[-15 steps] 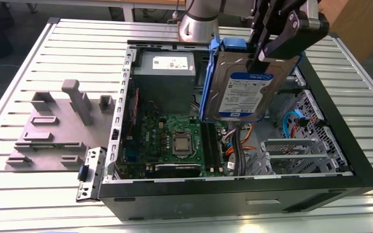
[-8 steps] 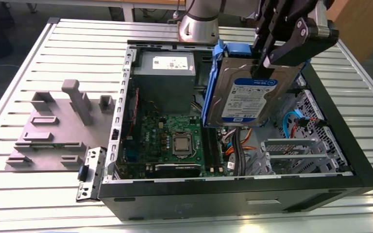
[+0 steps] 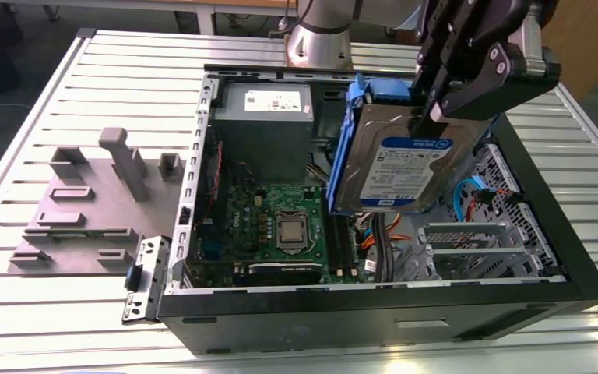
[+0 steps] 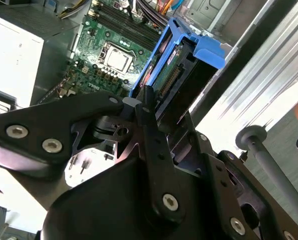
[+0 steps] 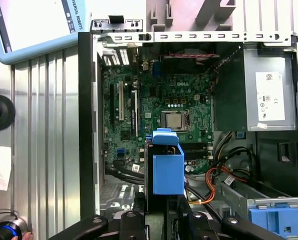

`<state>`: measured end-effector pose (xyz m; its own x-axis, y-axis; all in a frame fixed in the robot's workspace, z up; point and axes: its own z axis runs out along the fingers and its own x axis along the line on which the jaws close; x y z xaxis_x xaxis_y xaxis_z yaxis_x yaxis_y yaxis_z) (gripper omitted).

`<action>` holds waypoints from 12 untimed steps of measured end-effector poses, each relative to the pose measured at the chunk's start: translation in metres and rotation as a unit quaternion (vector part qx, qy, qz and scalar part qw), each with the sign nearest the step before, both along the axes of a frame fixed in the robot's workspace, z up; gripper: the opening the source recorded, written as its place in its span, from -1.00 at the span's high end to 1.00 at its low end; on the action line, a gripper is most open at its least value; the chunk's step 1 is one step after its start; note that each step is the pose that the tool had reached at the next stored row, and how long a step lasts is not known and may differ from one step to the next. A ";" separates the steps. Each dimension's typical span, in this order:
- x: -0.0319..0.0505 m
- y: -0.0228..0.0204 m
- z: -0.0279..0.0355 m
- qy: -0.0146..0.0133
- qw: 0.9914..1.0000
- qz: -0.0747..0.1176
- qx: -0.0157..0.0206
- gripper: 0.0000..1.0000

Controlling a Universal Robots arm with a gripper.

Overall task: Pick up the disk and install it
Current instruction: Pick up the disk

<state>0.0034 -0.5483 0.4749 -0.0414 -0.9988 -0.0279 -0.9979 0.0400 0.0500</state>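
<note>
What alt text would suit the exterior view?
A black robot hand holds the disk, silver with a blue bracket, over an open computer case on a slatted metal table. A grey stand sits beside the case, on the exterior view's left.

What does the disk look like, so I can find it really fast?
Find the big open computer case on the slatted table. Over its inside, the black gripper holds the disk up on edge. It is the silver slab with a white-and-blue label and blue side bracket, smaller than the grey power-supply box.
</note>
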 end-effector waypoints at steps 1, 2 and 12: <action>0.0003 -0.0013 0.0001 0.000 1.000 0.000 0.000 0.30; 0.0005 -0.0028 0.0000 0.000 1.000 0.000 0.000 0.30; 0.0016 -0.0102 0.0000 0.000 1.000 0.000 0.000 0.30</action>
